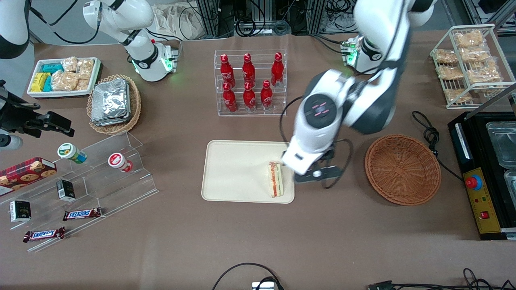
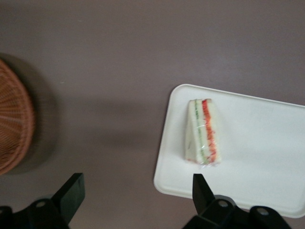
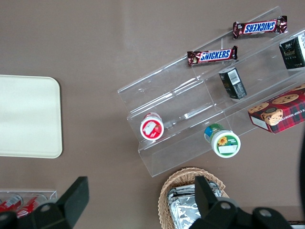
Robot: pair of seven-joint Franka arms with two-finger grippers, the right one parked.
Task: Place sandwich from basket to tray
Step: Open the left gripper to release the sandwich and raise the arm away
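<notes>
One sandwich [image 1: 275, 179] on tray [image 1: 238, 169]; one basket [image 1: 402, 169]; claw [image 2: 136, 191] released above tray edge.

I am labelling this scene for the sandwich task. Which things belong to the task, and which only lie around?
Belong to the task:
sandwich, lying on the tray
tray
basket, empty
gripper, open, above the table beside the tray

Only lying around:
red bottles
Snickers bars
foil packets

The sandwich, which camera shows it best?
The left wrist view: the sandwich lies unobstructed on the tray, below the open claw. The front view shows it smaller beside the arm; the right wrist view misses it.
</notes>
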